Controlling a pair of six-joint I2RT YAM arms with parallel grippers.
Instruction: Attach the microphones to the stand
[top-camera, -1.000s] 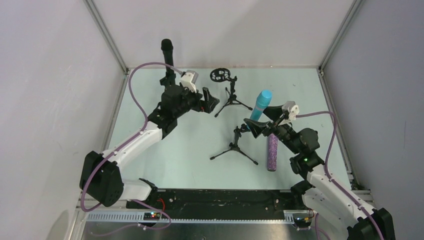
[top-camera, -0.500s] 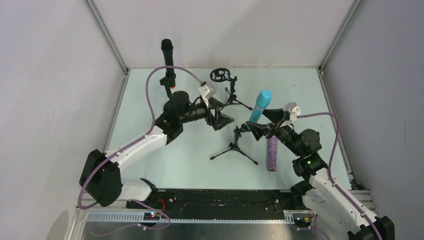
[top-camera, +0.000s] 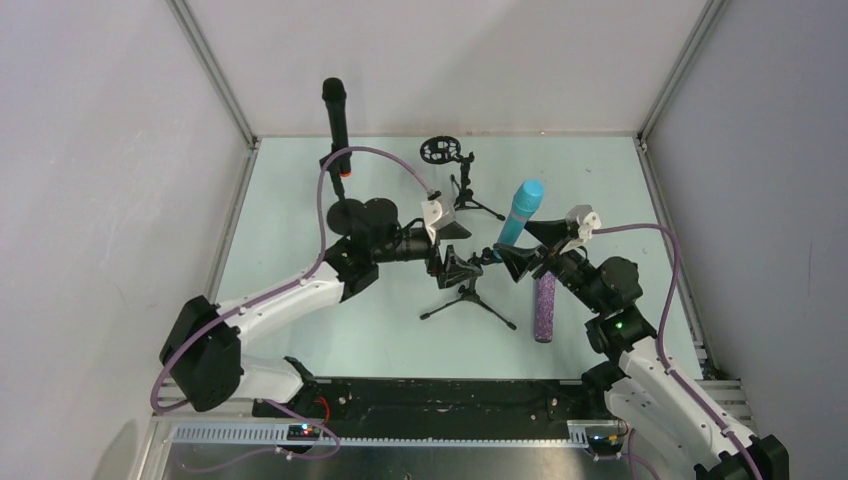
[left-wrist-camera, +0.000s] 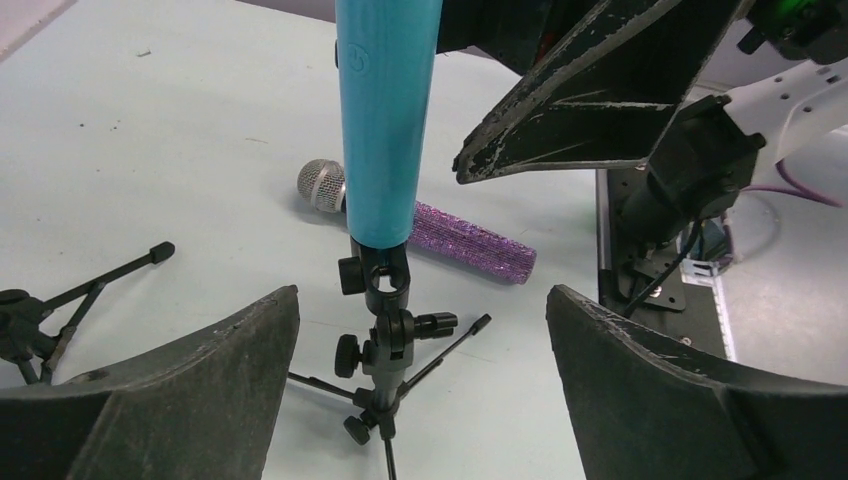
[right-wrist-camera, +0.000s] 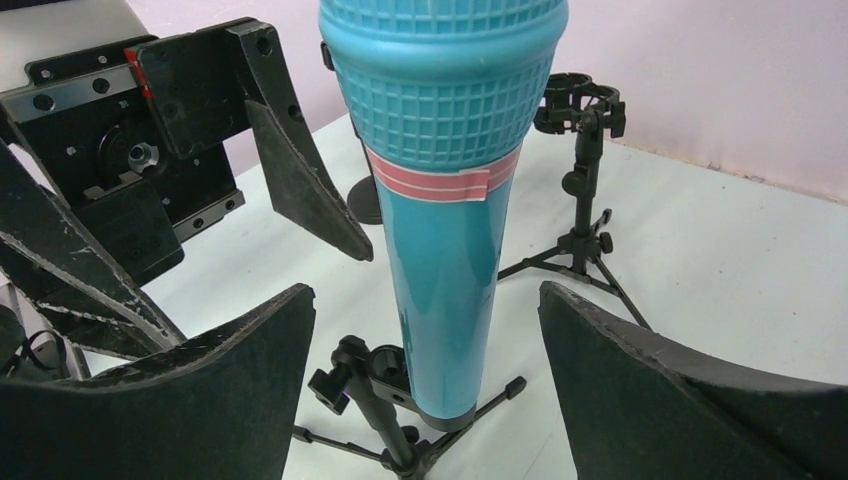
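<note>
The cyan-blue microphone (top-camera: 521, 210) stands upright with its lower end at the clip (left-wrist-camera: 385, 285) of the middle tripod stand (top-camera: 468, 292). My right gripper (top-camera: 526, 247) is open, a finger on each side of the cyan body (right-wrist-camera: 445, 220) without touching it. My left gripper (top-camera: 461, 251) is open too, low and straddling the stand's clip and post. The glittery purple microphone (top-camera: 544, 305) lies flat on the table behind the stand, silver head (left-wrist-camera: 322, 185) to the left in the left wrist view. The black microphone (top-camera: 335, 108) stands on its stand at the back left.
An empty tripod stand with a ring clip (top-camera: 441, 151) stands at the back centre, also in the right wrist view as the ring stand (right-wrist-camera: 584, 165). The black microphone's round base (top-camera: 350, 213) sits close to my left arm. Frame posts and walls enclose the pale table (top-camera: 290, 215).
My left arm has swung from beside the black microphone's stand rightward and nearer, bringing its open gripper to the middle stand. The right gripper has stayed around the cyan microphone.
</note>
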